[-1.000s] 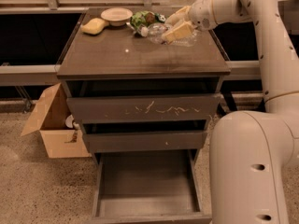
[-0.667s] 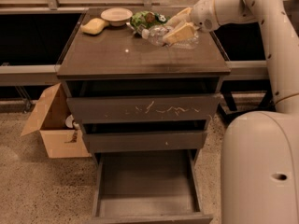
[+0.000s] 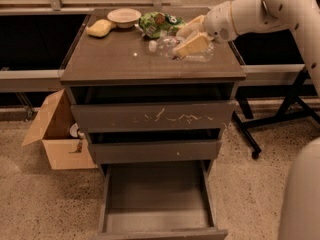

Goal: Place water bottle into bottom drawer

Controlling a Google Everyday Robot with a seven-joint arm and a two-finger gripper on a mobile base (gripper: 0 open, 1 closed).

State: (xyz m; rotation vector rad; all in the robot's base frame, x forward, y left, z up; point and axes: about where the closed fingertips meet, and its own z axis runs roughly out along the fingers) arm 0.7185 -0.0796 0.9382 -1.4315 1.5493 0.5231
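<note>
The water bottle (image 3: 167,45) is held on its side above the cabinet top (image 3: 115,59), white cap pointing left, at the back right. My gripper (image 3: 191,37) reaches in from the right, its cream fingers (image 3: 192,45) closed on either side of the bottle's clear body, low over the top. The bottom drawer (image 3: 157,199) is pulled open far below, its grey floor bare. The two drawers above it are partly open; the upper one's front has white scratches (image 3: 165,117).
A white bowl (image 3: 124,17), a yellow sponge (image 3: 100,28) and a green bag (image 3: 160,23) sit at the back of the top. An open cardboard box (image 3: 55,129) stands on the floor at left. Black stand legs (image 3: 280,109) are at right. My body (image 3: 302,194) fills the lower right.
The gripper and the bottle have moved a little toward the front above the cabinet top. My body has drawn back toward the right edge of the view.
</note>
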